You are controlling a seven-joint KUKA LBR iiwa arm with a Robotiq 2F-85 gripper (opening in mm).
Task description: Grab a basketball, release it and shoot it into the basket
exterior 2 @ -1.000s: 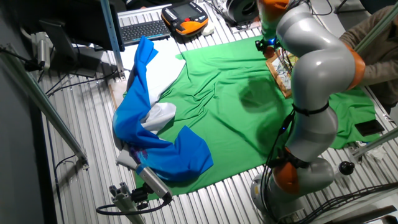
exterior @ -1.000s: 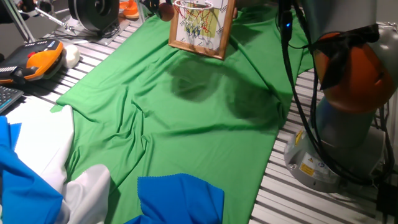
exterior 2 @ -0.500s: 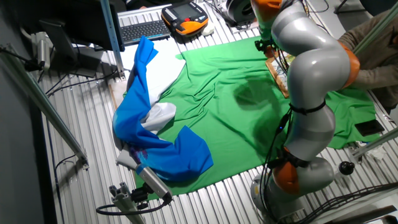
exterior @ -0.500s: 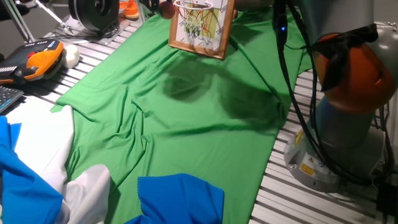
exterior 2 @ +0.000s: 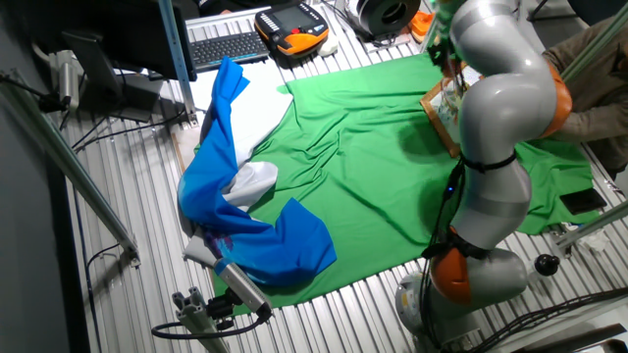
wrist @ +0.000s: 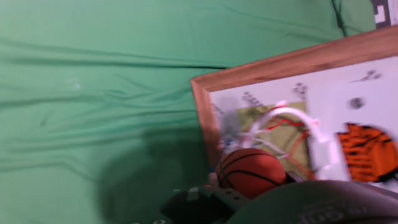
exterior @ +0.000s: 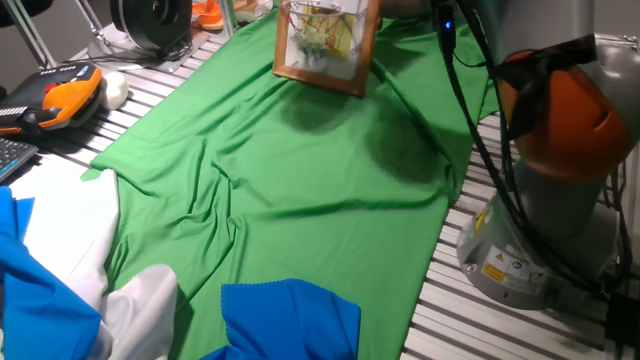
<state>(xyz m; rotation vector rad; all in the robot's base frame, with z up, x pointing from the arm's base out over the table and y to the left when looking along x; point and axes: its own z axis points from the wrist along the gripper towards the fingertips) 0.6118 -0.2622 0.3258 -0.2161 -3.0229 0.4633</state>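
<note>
We see first the green cloth (exterior: 300, 170), which covers most of the table (exterior 2: 128, 255) and lies in many folds. On the edge of the table stands the arm (exterior 2: 496, 147), grey with orange joints, and it bends over the far end of the cloth. Beside the green cloth lies a blue cloth (exterior 2: 245, 226) over a white cloth (exterior: 70, 240), both crumpled.

At the far end of the green cloth stands the basket (exterior: 322, 40), a wooden-framed backboard with printed pictures, and it looks blurred in one fixed view. In the hand view we see its wooden frame (wrist: 273, 68) running diagonally, the white rim (wrist: 295, 118) with red threads of the net, and an orange printed figure on the board.

Behind the cloths are a keyboard (exterior 2: 224, 46) and an orange-and-black device (exterior: 62, 95), with a white ball (exterior: 115, 90) just beside it.

The basketball (wrist: 250, 171) is orange with thin dark lines. In the hand view it sits right at the rim, in front of the backboard, just above the dark body of the gripper (wrist: 205, 202). The fingers do not show clearly in any view, but they are about half open; we cannot tell if they touch the basketball.
</note>
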